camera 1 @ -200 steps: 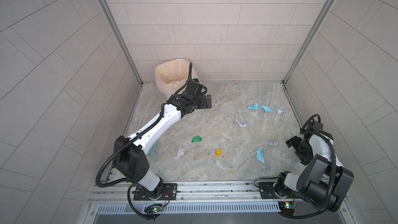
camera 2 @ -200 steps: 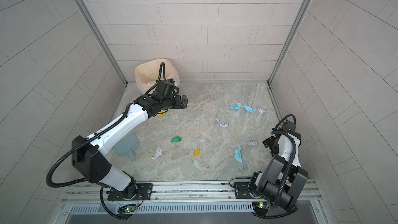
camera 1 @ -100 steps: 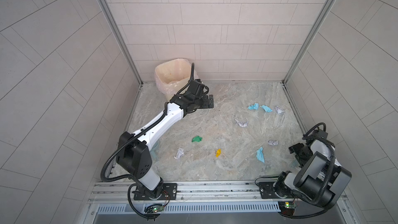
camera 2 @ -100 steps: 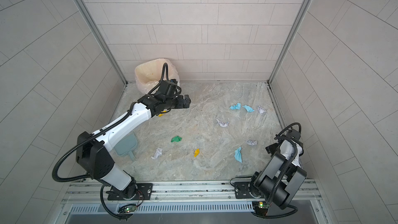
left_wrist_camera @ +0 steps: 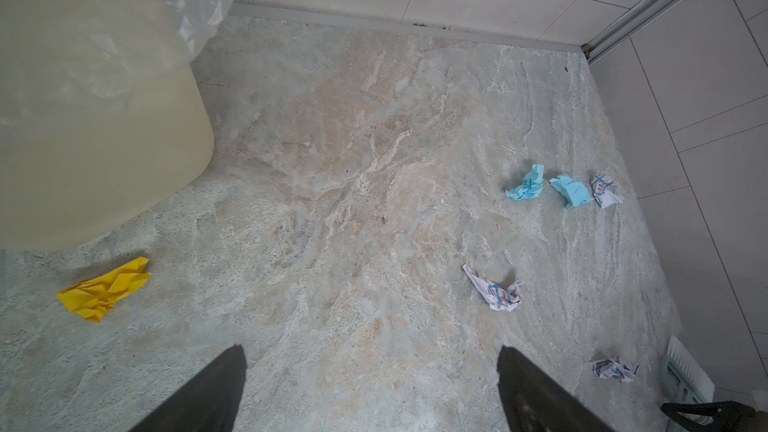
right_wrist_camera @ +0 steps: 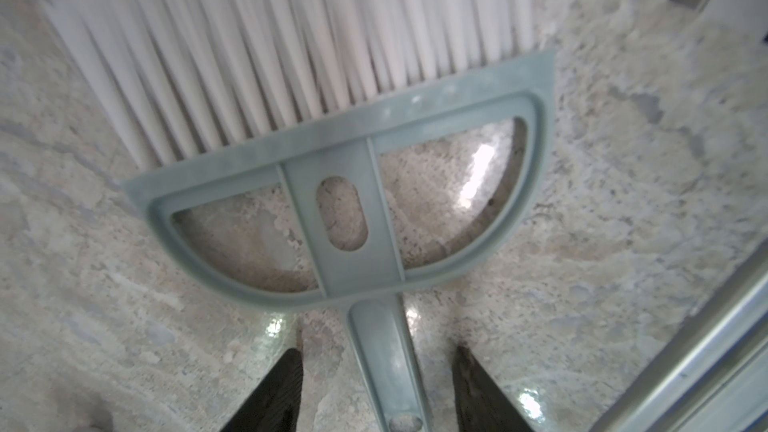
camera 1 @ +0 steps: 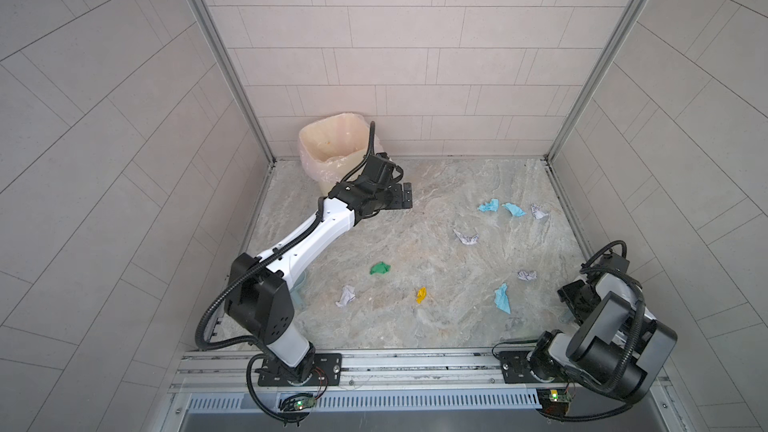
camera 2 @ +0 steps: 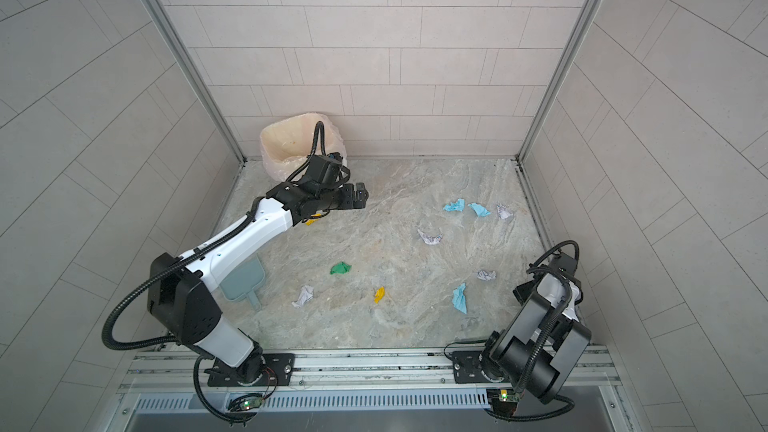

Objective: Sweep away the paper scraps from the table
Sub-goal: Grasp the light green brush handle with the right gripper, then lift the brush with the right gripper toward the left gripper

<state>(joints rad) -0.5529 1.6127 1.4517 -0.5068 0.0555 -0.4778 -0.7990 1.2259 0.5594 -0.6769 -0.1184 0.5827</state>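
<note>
- While the paper scraps (camera 1: 503, 298) lie strewn over the bench (camera 1: 415, 243) in both top views, three sit together at two o'clock. The others are spread across the middle and down toward five o'clock. A bin (camera 1: 332, 151) stands in the eleven o'clock corner.
- In a top view the left gripper (camera 1: 405, 197) hangs wide and empty just beside the bin. The right gripper (camera 1: 571, 305) is folded low at the four o'clock edge, where its own arm hides how the jaws stand. A dustpan (camera 2: 245, 282) lies at eight o'clock, partly under the left arm.
- From the left wrist, the left gripper (left_wrist_camera: 370, 367) is spread wide with only bare bench between its jaws. A yellow scrap (left_wrist_camera: 104, 288) lies near the foot of the bin (left_wrist_camera: 83, 118). The brush (left_wrist_camera: 681, 371) lies by the side wall, well apart from this arm.
- From the right wrist, the brush (right_wrist_camera: 332, 184) lies flat. Its handle runs straight in between the jaws of the right gripper (right_wrist_camera: 377, 353), and its white bristles fan out dead ahead at the gripper's twelve o'clock. The jaws stand half drawn in, and bench shows on each side of the handle, so nothing is pinched yet.
- By my reading the right arm is plainly the nearer one. The jaws straddle the handle across its long axis, so a straight squeeze should take it. The thin handle may twist if it is caught off centre.
</note>
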